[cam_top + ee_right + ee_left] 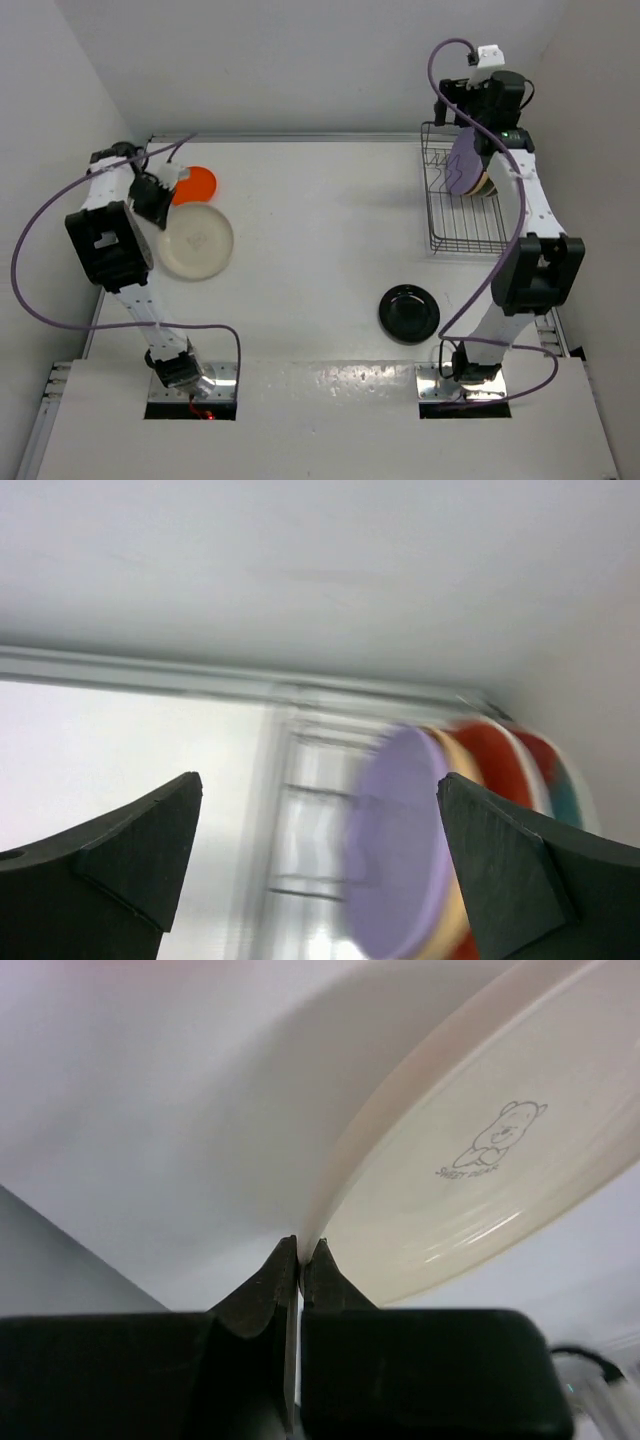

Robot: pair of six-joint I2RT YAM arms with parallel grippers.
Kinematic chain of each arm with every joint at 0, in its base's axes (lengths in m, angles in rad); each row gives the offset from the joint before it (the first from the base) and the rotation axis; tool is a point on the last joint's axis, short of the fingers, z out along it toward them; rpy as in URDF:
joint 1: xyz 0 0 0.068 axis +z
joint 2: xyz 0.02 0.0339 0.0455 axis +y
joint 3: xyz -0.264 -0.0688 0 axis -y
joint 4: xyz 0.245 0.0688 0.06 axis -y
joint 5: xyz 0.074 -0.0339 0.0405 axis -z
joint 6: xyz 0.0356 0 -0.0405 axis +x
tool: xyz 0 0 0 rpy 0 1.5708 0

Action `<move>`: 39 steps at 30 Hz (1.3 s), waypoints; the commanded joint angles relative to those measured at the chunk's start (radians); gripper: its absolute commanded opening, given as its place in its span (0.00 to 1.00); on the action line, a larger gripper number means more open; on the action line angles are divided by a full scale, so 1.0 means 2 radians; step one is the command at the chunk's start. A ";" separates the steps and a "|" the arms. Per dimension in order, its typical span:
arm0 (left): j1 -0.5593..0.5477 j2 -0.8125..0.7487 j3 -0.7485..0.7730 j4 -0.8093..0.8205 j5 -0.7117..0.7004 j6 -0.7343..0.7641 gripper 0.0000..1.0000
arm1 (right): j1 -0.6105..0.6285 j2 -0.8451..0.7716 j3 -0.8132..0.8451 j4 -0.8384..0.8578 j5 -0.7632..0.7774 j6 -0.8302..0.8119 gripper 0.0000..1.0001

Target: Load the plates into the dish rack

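The step in hand is picking up the cream-white plate (197, 241), which lies at the 9 o'clock side of the bench (320, 220). The left fingers (285, 1280) are pinched together on its rim at the plate's 10 o'clock edge. The next move calls for lifting it without slipping and carrying it toward the dish rack (440, 215) at 2 o'clock. The right fingers (130, 850) stand wide apart and hold nothing, above the lavender plate (395, 850), the front 1 of several upright in the rack. The orange plate (197, 184) sits just beside the cream one at its 12 o'clock; the black plate (408, 312) waits at 4 o'clock.
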 commanded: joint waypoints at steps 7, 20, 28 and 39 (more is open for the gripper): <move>-0.238 0.000 0.227 0.075 0.148 -0.038 0.00 | 0.080 -0.013 -0.006 0.015 -0.340 0.151 1.00; -0.335 0.066 0.332 0.080 0.186 -0.082 0.00 | 0.169 -0.006 -0.115 -0.009 -0.356 0.125 0.88; -0.340 0.066 0.300 0.080 0.099 -0.073 0.00 | 0.150 -0.027 -0.116 -0.014 -0.261 0.130 0.87; -0.340 0.066 0.326 0.080 0.128 -0.083 0.00 | 0.185 -0.021 -0.127 0.009 -0.292 0.121 0.89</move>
